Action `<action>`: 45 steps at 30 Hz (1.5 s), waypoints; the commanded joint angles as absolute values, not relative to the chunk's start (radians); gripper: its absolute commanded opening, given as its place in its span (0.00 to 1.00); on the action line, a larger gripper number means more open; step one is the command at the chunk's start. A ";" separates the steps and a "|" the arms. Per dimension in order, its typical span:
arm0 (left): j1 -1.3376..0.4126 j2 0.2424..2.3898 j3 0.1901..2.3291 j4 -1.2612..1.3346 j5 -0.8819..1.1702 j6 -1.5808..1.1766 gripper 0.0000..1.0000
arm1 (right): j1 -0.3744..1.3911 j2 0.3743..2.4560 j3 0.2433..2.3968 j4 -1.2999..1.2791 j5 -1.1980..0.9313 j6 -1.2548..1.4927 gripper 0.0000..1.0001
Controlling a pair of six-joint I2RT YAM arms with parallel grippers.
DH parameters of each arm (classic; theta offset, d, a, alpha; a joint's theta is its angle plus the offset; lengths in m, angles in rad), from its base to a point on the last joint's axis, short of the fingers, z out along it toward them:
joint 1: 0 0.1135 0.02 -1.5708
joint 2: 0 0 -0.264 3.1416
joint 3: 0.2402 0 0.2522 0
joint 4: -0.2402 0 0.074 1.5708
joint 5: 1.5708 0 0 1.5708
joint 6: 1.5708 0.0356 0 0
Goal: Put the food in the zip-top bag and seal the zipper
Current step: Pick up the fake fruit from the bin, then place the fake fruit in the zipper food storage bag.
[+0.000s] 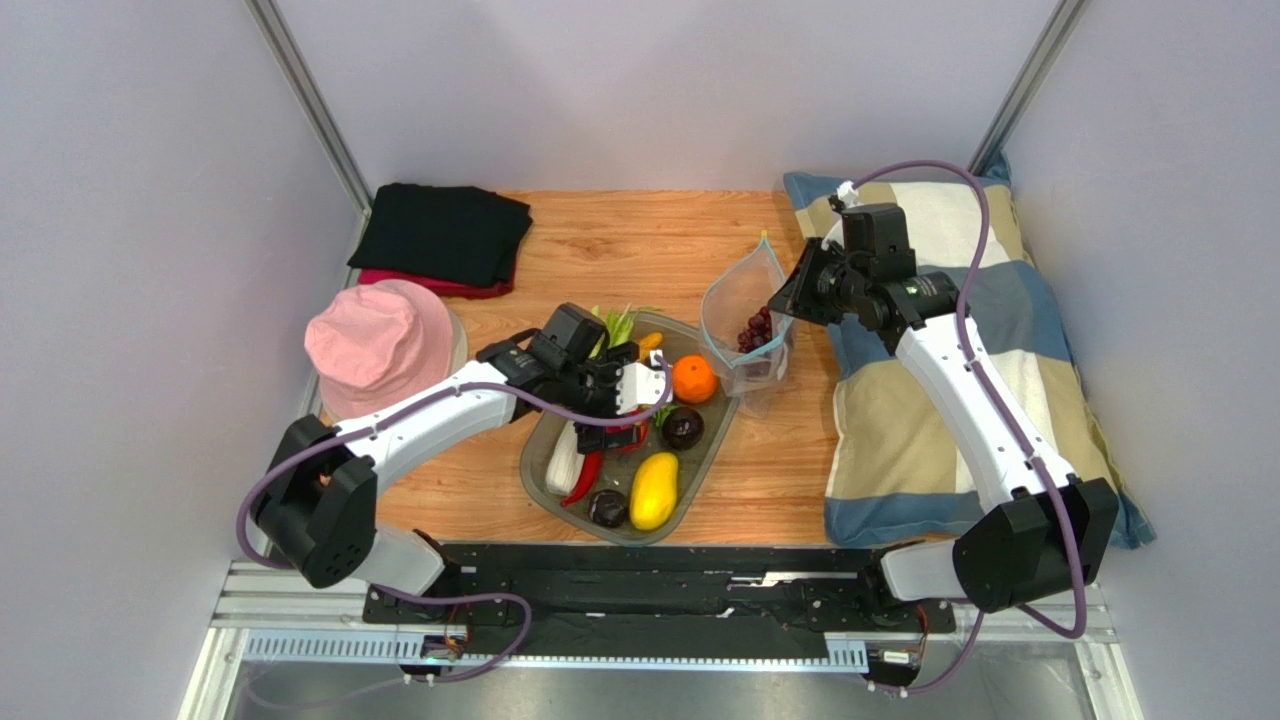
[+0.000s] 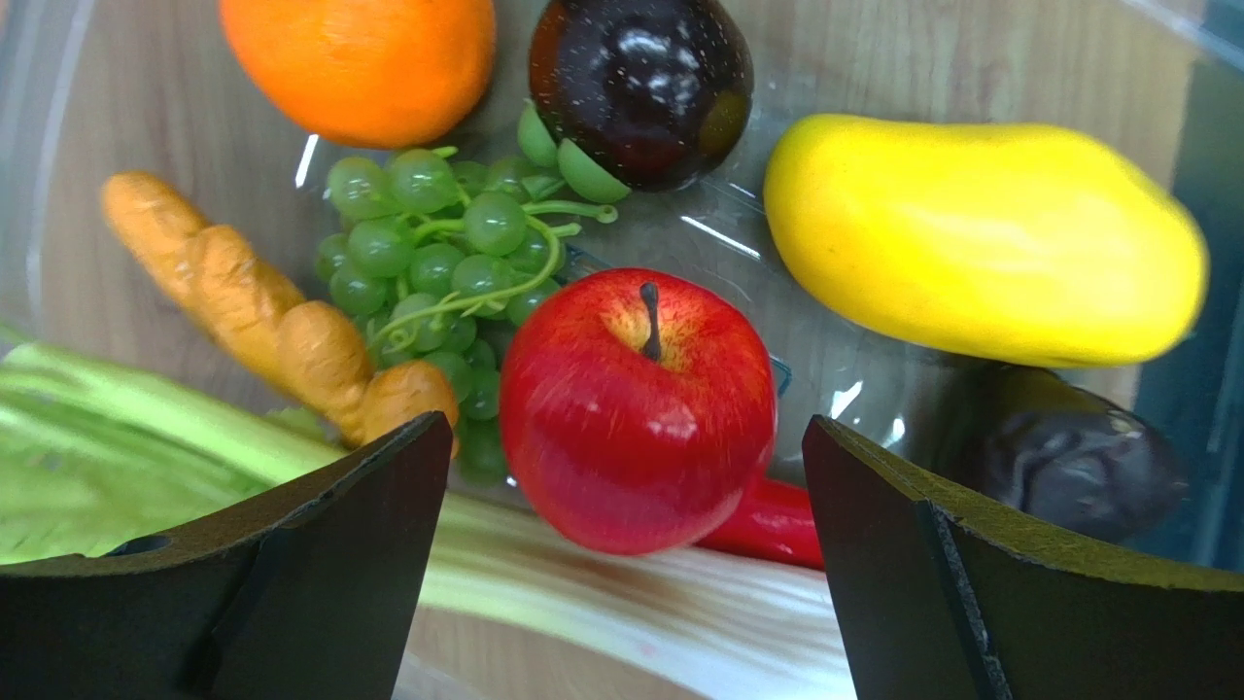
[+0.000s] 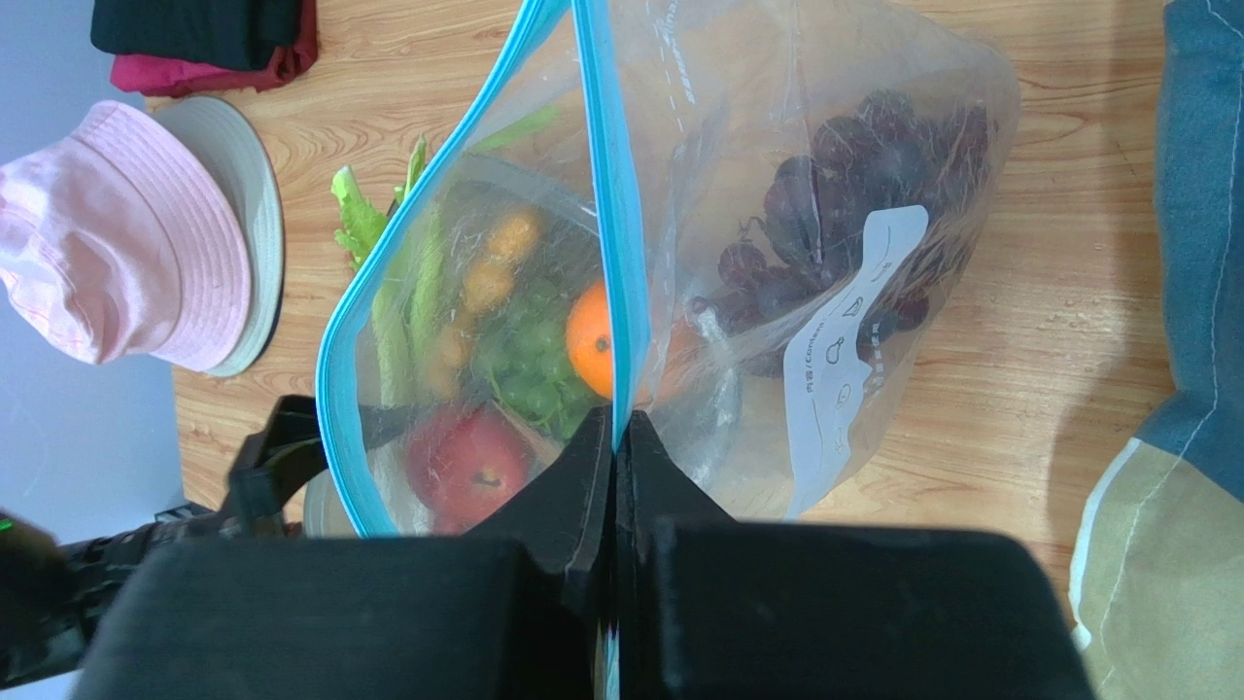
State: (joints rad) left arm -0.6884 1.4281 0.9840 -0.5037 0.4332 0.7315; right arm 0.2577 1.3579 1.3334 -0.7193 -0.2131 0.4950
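Note:
The food lies in a clear grey oval tray. My left gripper hangs open just above it, its fingers either side of a red apple without touching it. Around the apple lie green grapes, an orange, a dark plum, a yellow fruit, a leek and a red chili. My right gripper is shut on the zipper of the zip-top bag, holding its mouth up and open beside the tray. Purple grapes lie inside the bag.
A pink hat sits left of the tray, with folded black and red cloth behind it. A striped pillow lies under the right arm. Grey walls close in both sides and the back.

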 commanded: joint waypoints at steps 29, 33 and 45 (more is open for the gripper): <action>-0.719 1.521 1.575 -0.252 0.577 0.223 0.54 | 0.267 1.358 1.351 -0.707 -0.216 0.414 0.00; -0.745 1.653 1.670 -0.218 0.558 0.195 0.54 | 0.270 1.361 1.361 -0.710 -0.213 0.411 0.00; -0.776 1.771 1.824 -0.316 0.432 0.202 0.99 | 0.270 1.355 1.351 -0.707 -0.195 0.408 0.00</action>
State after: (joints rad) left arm -0.7853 1.8439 1.7271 -0.2981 0.4633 0.2211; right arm 0.2653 1.3590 1.3334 -0.7216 -0.2096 0.4271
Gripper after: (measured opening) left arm 0.976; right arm 0.010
